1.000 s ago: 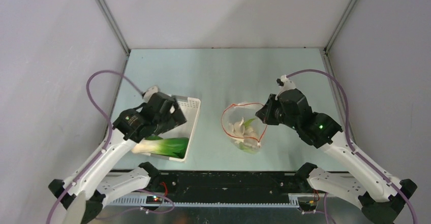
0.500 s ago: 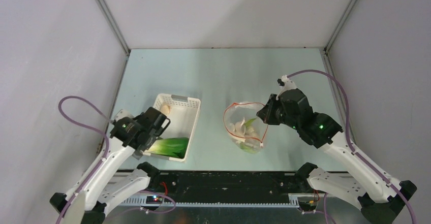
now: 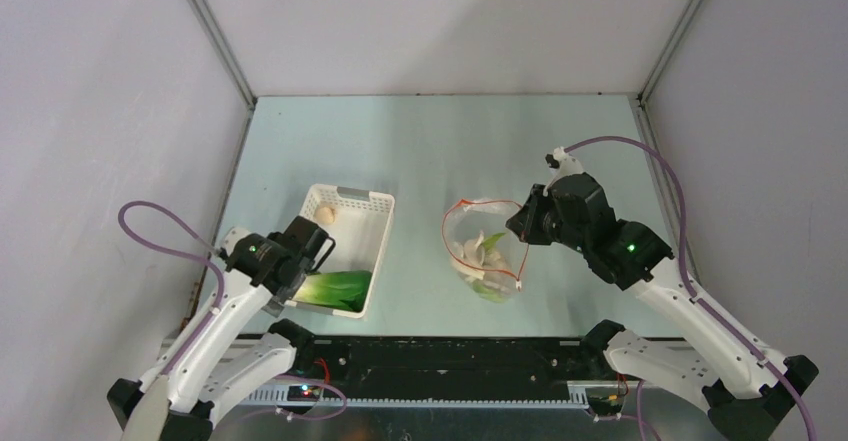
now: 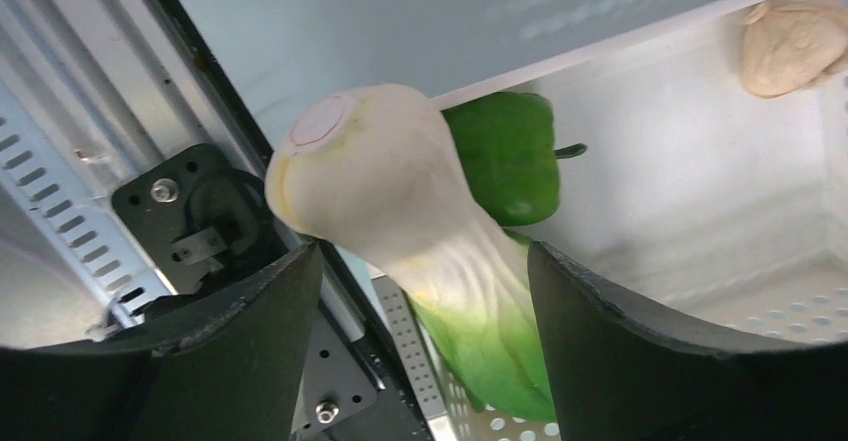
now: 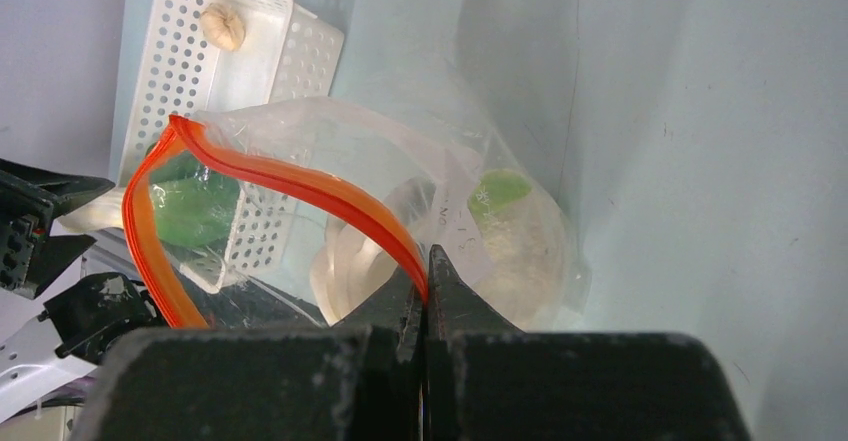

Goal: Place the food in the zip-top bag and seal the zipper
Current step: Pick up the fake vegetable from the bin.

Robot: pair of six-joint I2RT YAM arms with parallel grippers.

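Across basket (image 3: 362,197), bok choy (image 3: 338,288) (stalk leftward)

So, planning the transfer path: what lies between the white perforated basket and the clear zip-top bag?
Only bare pale-green table, seen in the top view, separates basket from bag.

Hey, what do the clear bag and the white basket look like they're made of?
The zip-top bag looks like thin clear plastic film: see-through, crinkled, glossy, with an orange zipper strip. The basket looks like rigid white moulded plastic, fairly matte, with rows of holes in its walls.
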